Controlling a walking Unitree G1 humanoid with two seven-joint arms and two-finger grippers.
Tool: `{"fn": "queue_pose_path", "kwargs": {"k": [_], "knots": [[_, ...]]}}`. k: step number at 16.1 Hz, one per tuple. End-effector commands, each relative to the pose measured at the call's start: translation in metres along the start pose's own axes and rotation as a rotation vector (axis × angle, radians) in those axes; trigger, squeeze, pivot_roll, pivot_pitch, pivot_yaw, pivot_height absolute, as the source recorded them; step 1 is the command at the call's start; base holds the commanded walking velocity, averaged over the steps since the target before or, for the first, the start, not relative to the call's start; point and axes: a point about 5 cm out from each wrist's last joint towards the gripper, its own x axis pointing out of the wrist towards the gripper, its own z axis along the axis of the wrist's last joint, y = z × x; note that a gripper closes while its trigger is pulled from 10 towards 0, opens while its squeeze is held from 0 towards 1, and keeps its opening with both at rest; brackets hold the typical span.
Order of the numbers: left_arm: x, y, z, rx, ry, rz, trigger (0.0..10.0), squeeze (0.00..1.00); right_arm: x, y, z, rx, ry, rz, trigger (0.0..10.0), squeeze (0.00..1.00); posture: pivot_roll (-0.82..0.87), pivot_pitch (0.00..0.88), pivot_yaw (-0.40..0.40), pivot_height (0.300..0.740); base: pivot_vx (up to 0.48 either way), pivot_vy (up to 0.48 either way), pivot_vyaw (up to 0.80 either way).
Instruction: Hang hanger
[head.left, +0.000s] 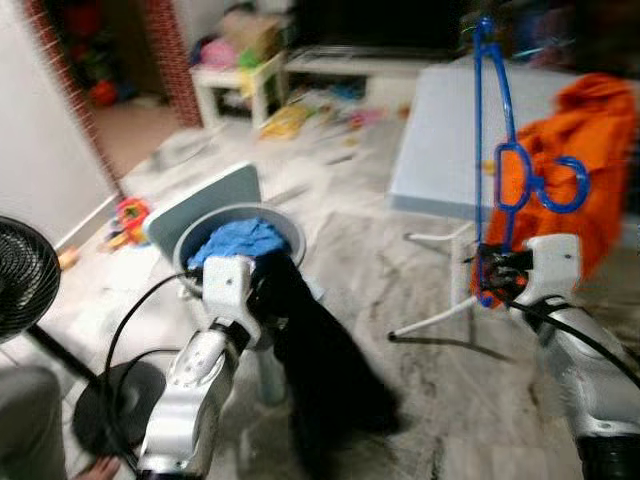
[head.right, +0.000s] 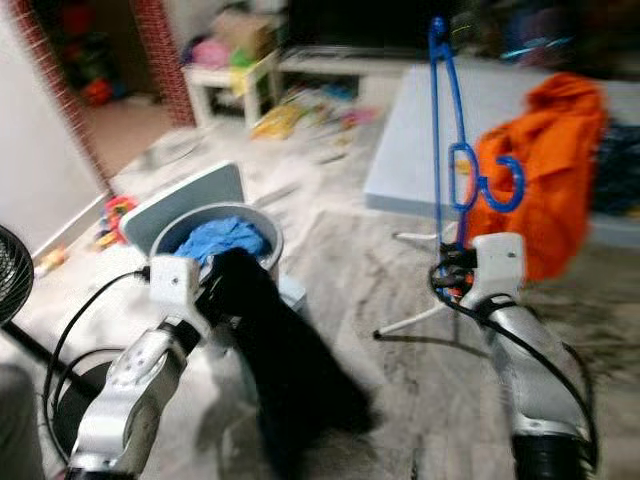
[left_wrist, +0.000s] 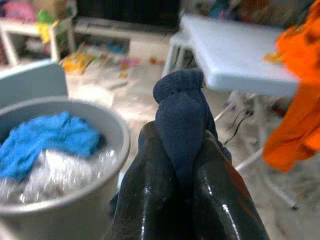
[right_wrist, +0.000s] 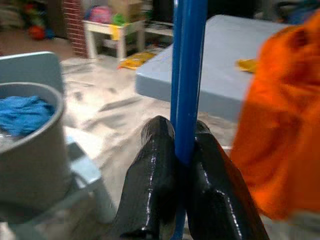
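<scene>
The right pincer (right_wrist: 181, 150) pinched a blue hanger (head.left: 492, 150) held upright above it, hook (head.left: 565, 185) pointing right; the left pincer (left_wrist: 182, 165) clamped dark cloth (head.left: 320, 360).

No words, labels, brand marks, numbers or signs can be read anywhere in these blurred pictures.

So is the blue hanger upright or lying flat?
Upright. The right gripper is shut on the hanger at its lower end; it stands nearly vertical, hook sideways.
</scene>
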Motion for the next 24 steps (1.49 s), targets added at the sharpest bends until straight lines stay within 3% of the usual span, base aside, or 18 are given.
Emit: {"fn": "queue_pose_path", "kwargs": {"k": [1,5,8,15,24], "knots": [[-0.003,0.0099,0.0013,0.008,-0.002,0.038,10.0,0.0,0.0048,0.0091,0.009,-0.005,-0.042,0.034,10.0,0.0,-0.21,0.0,0.053,0.74,0.0,0.405,0.0],[-0.0014,0.0099,0.0046,0.019,-0.035,0.032,10.0,0.0,0.0043,0.0079,0.0101,-0.011,-0.045,0.033,10.0,0.0,-0.21,0.0,0.053,0.74,0.0,0.188,0.0],[-0.0016,0.0138,0.0053,-0.079,-0.054,0.04,10.0,0.0,0.0036,0.0082,0.0114,-0.033,-0.049,0.038,10.0,0.0,-0.22,0.0,0.051,0.74,0.0,0.0,0.0],[-0.001,0.0164,0.0035,-0.092,-0.058,0.055,10.0,0.0,0.0049,0.0092,0.0125,-0.057,-0.048,0.051,10.0,0.0,-0.22,0.0,0.047,0.74,0.238,0.0,-0.26],[-0.0002,0.0151,0.0011,-0.093,-0.055,0.051,10.0,0.0,0.0027,0.0097,0.0127,-0.067,-0.049,0.057,10.0,0.0,-0.23,0.0,0.046,0.74,0.301,0.374,-0.18]]}}
